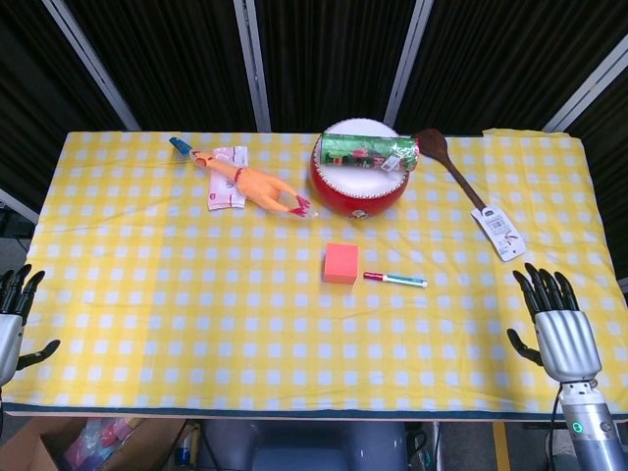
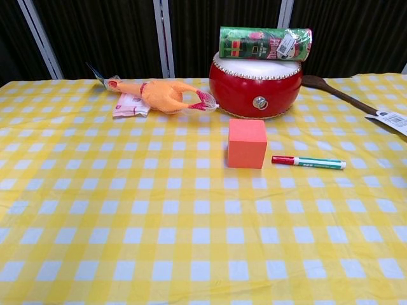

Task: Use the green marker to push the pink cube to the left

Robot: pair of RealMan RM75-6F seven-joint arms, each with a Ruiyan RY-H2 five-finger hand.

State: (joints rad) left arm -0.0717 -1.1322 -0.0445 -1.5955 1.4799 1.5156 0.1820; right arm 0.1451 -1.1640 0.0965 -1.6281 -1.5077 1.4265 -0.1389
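Note:
The pink cube (image 1: pixel 341 263) (image 2: pixel 247 143) sits near the middle of the yellow checked table. Just to its right lies the green marker (image 1: pixel 395 280) (image 2: pixel 309 162), red cap toward the cube, a small gap between them. My right hand (image 1: pixel 556 328) hovers open, fingers spread, over the table's front right corner, far from the marker. At the front left edge my left hand (image 1: pixel 12 324) is open too, partly cut off by the frame. Neither hand shows in the chest view.
A red drum (image 1: pixel 359 180) (image 2: pixel 256 84) with a green can (image 1: pixel 369 152) (image 2: pixel 265 42) on top stands behind the cube. A rubber chicken (image 1: pixel 257 186) (image 2: pixel 162 94) lies back left. A wooden spoon (image 1: pixel 471 192) (image 2: pixel 348 99) lies back right.

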